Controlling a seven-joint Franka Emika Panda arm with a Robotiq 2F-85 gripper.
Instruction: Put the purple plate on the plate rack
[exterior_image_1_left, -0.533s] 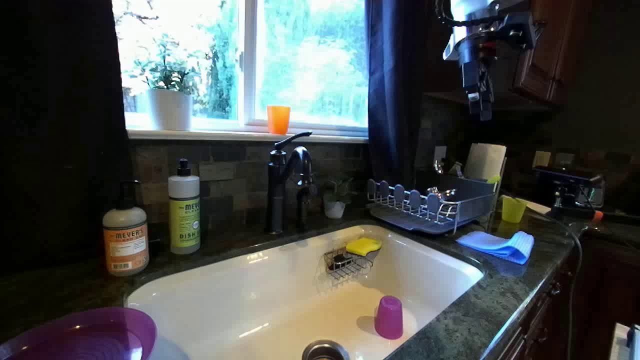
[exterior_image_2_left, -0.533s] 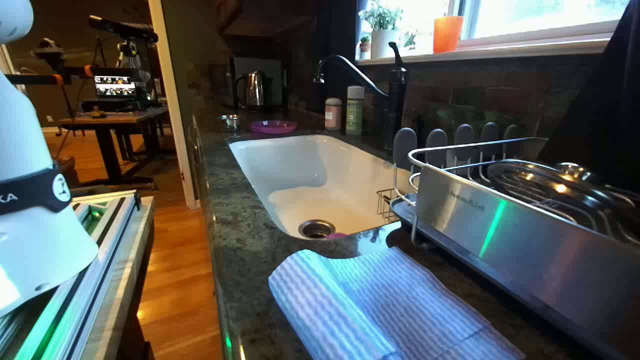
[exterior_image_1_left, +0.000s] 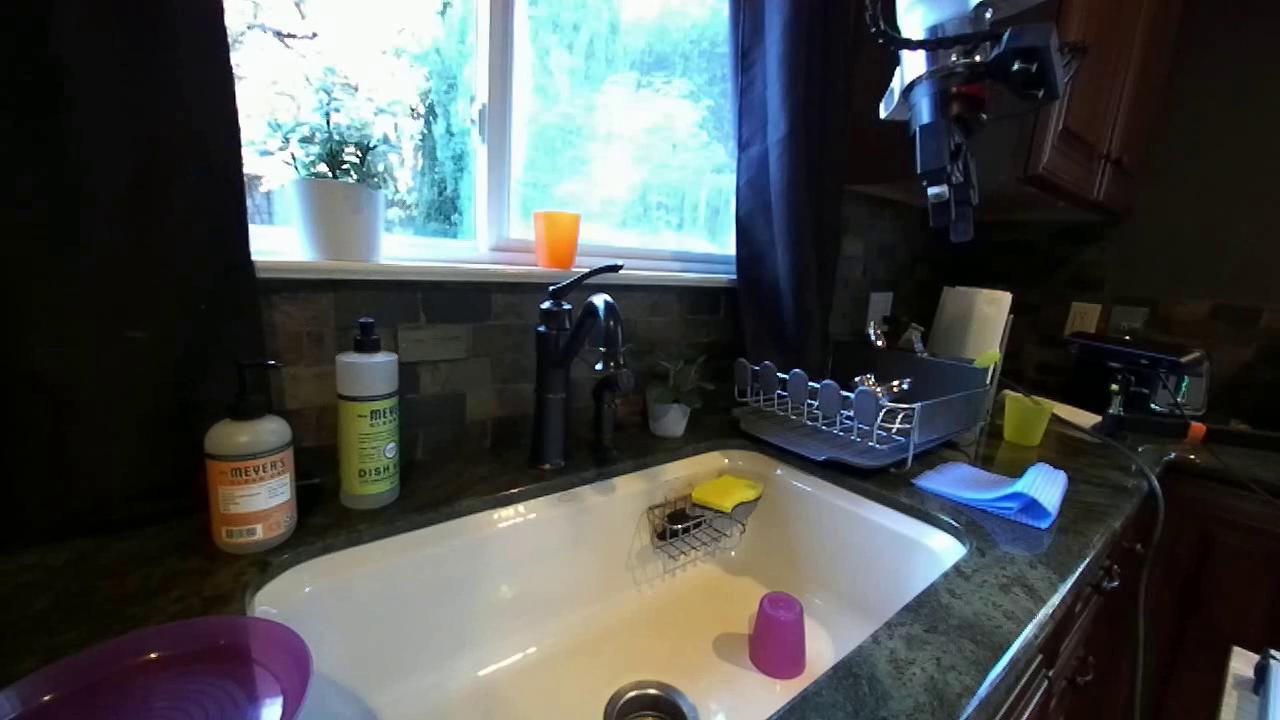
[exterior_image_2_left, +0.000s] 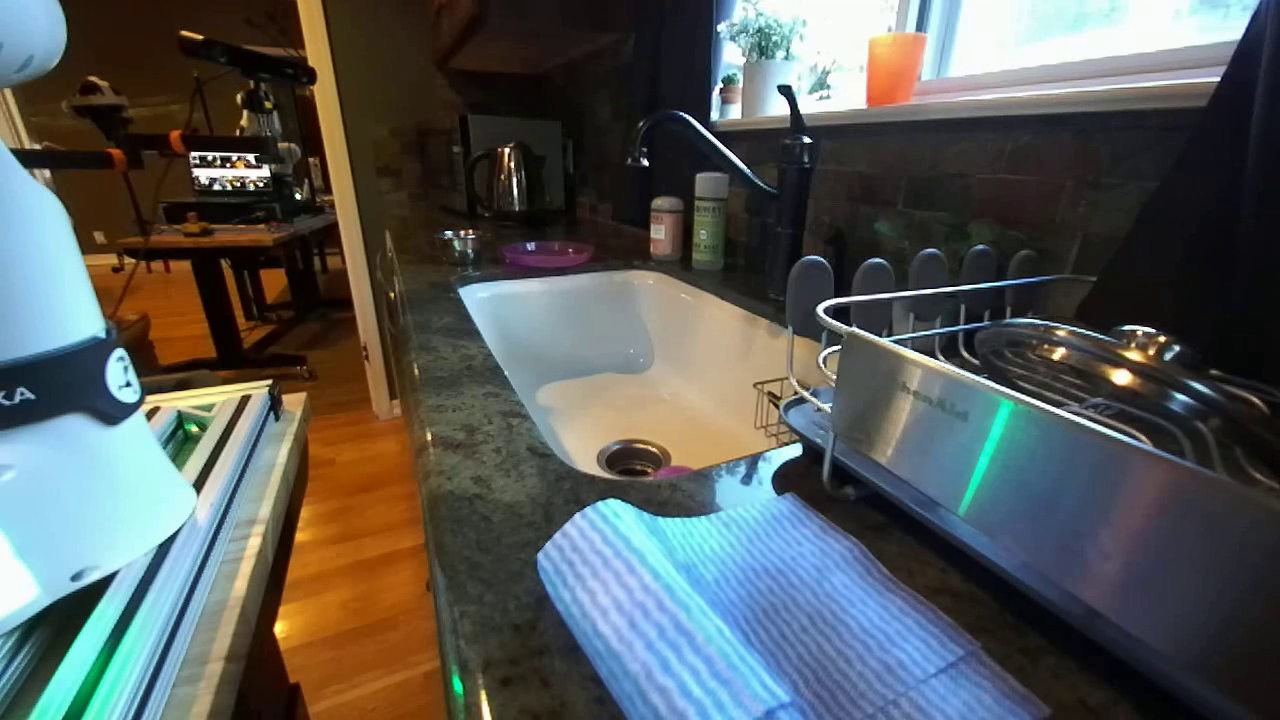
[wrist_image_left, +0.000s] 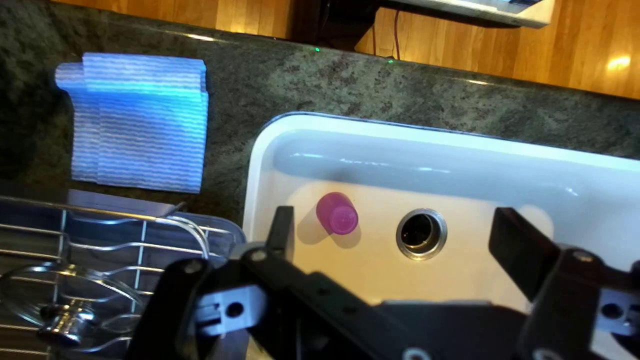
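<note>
The purple plate (exterior_image_1_left: 180, 665) lies on the counter at the sink's far end from the rack, cut off at the lower left of an exterior view. In an exterior view, the whole plate (exterior_image_2_left: 546, 254) shows behind the sink. It is out of the wrist view. The plate rack (exterior_image_1_left: 950, 400) stands on the counter beside the sink, with metal items in it. Its stainless side (exterior_image_2_left: 1040, 480) shows large in an exterior view, and its wires (wrist_image_left: 145, 217) show at the lower left of the wrist view. My gripper (exterior_image_1_left: 950, 225) hangs high above the counter, pointing down. Its fingers (wrist_image_left: 392, 220) are wide apart and empty above the sink.
An upside-down purple cup (exterior_image_1_left: 778, 635) stands in the white sink (exterior_image_1_left: 480, 590). A dark faucet (exterior_image_1_left: 560, 380) rises behind it. Soap bottles (exterior_image_1_left: 368, 420) stand near the plate. A blue cloth (exterior_image_1_left: 1000, 492) and a green cup (exterior_image_1_left: 1028, 420) lie near the rack.
My gripper has shifted very slightly to the left in an exterior view. The plate, the rack and the other objects have not moved.
</note>
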